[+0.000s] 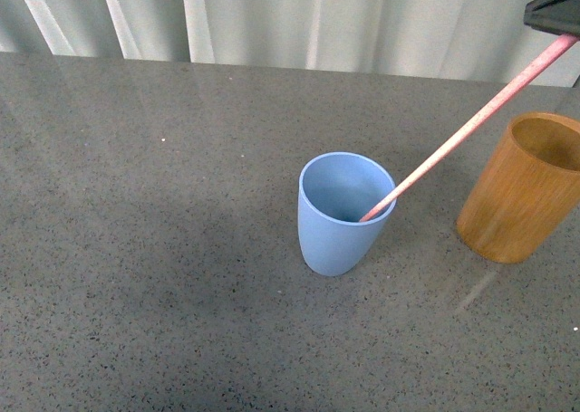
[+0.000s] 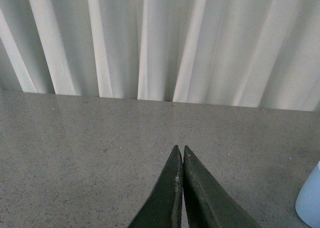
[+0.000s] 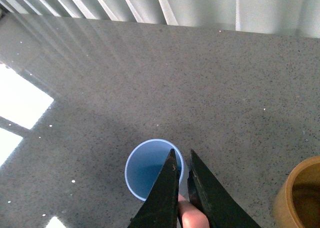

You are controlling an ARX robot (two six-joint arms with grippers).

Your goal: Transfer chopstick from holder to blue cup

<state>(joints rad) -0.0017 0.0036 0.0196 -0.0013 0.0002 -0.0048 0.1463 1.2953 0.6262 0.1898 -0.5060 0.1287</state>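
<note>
The blue cup stands upright in the middle of the table. A pink chopstick slants from my right gripper at the top right down into the cup, its lower end inside near the rim. The orange-brown wooden holder stands right of the cup and looks empty. In the right wrist view my right gripper is shut on the chopstick above the cup, with the holder beside it. In the left wrist view my left gripper is shut and empty over bare table.
The grey speckled tabletop stretches wide to the left and front of the cup. A pale curtain hangs behind the table's far edge. The edge of the blue cup shows in the left wrist view.
</note>
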